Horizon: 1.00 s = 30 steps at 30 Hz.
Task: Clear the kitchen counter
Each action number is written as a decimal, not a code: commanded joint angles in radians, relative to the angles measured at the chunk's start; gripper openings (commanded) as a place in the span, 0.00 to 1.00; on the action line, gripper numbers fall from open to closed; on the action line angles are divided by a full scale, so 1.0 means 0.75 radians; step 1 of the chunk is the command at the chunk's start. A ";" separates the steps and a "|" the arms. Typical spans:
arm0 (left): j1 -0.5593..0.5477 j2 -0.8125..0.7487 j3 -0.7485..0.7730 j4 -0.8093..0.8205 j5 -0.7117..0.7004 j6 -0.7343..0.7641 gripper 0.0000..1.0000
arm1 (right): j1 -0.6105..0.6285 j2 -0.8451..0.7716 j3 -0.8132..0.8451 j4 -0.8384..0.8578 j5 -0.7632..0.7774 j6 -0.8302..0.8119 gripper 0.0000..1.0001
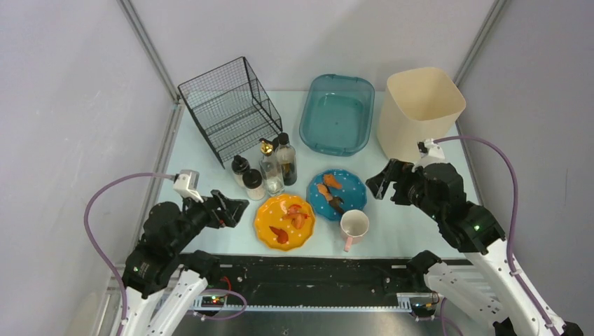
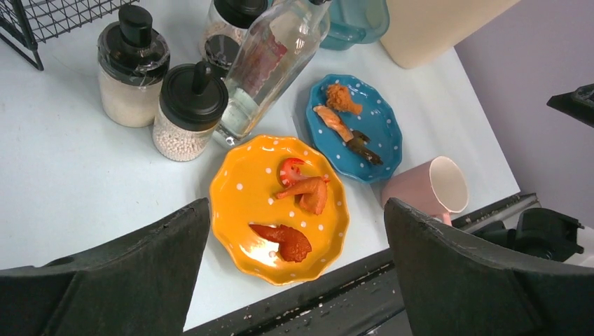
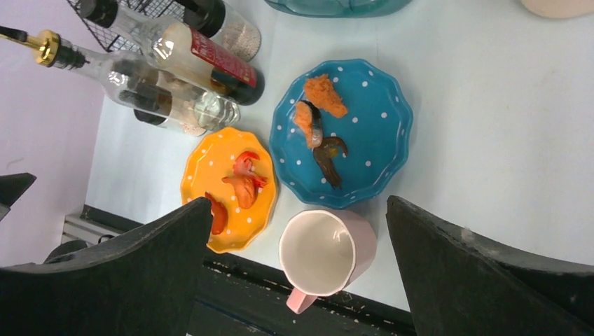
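The pale mint kitchen counter point(image 1: 413, 210) carries an orange dotted plate point(image 1: 284, 221) with red food scraps, a blue dotted plate point(image 1: 337, 194) with scraps, and a pink mug point(image 1: 354, 227) upright near the front edge. Several bottles and jars point(image 1: 270, 168) stand behind the plates. My left gripper point(image 1: 235, 207) is open and empty, hovering left of the orange plate point(image 2: 280, 210). My right gripper point(image 1: 378, 182) is open and empty, right of the blue plate point(image 3: 343, 133), above the mug point(image 3: 326, 252).
A black wire basket point(image 1: 231, 108) stands at the back left, a teal plastic tub point(image 1: 337, 113) at the back centre and a cream bin point(image 1: 419, 112) at the back right. A black rail point(image 1: 315, 276) runs along the front edge.
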<state>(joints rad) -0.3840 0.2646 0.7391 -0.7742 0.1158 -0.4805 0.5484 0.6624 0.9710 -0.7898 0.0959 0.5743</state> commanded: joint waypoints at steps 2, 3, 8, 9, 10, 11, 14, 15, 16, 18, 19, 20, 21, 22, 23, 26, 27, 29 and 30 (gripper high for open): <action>-0.006 0.003 0.079 0.019 0.005 0.006 0.98 | 0.007 -0.008 0.059 0.114 -0.098 -0.119 1.00; -0.006 0.021 0.094 0.025 0.022 0.013 0.98 | 0.007 -0.006 0.059 0.135 -0.150 -0.137 1.00; -0.006 0.100 0.137 0.071 0.093 0.067 0.98 | 0.020 0.019 0.059 0.174 -0.213 -0.177 0.99; -0.006 0.104 0.145 0.099 0.101 0.073 0.98 | 0.024 0.020 0.059 0.180 -0.220 -0.193 0.98; -0.006 0.113 0.148 0.113 0.105 0.083 0.98 | 0.032 0.019 0.059 0.180 -0.227 -0.200 0.97; -0.007 0.118 0.152 0.146 0.110 0.093 0.98 | 0.035 0.019 0.058 0.182 -0.230 -0.211 0.97; -0.007 0.179 0.155 0.197 0.105 0.114 0.98 | 0.062 0.025 0.058 0.184 -0.250 -0.224 0.97; -0.009 0.194 0.157 0.217 0.090 0.120 0.98 | 0.071 0.029 0.059 0.181 -0.251 -0.230 0.97; -0.016 0.219 0.157 0.228 0.078 0.122 0.98 | 0.088 0.030 0.059 0.179 -0.250 -0.234 0.97; -0.043 0.238 0.149 0.270 0.033 0.128 0.98 | 0.117 0.032 0.059 0.171 -0.235 -0.247 0.97; -0.057 0.244 0.142 0.299 -0.015 0.129 0.98 | 0.138 0.031 0.058 0.163 -0.226 -0.251 0.97; -0.091 0.260 0.139 0.312 -0.067 0.131 0.98 | 0.148 0.030 0.057 0.159 -0.206 -0.254 0.97; -0.109 0.271 0.133 0.339 -0.100 0.135 0.98 | 0.165 0.028 0.058 0.154 -0.193 -0.257 0.97; -0.159 0.301 0.132 0.350 -0.165 0.136 0.98 | 0.173 0.027 0.058 0.150 -0.171 -0.258 0.97; -0.221 0.337 0.134 0.368 -0.258 0.141 0.98 | 0.183 0.022 0.059 0.150 -0.158 -0.260 0.97; -0.401 0.431 0.151 0.402 -0.475 0.183 0.98 | 0.196 0.013 0.058 0.149 -0.156 -0.254 0.97; -0.432 0.447 0.154 0.424 -0.583 0.193 0.98 | 0.200 0.011 0.057 0.150 -0.156 -0.249 0.97; -0.521 0.506 0.161 0.459 -0.717 0.236 0.98 | 0.208 0.006 0.051 0.152 -0.160 -0.241 0.97; -0.559 0.545 0.166 0.470 -0.753 0.249 0.98 | 0.212 0.004 0.049 0.153 -0.161 -0.241 0.97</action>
<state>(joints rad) -0.7090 0.5987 0.8238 -0.5125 -0.1886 -0.3679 0.6945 0.6792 0.9768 -0.6983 -0.0391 0.4015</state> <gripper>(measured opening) 0.985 0.973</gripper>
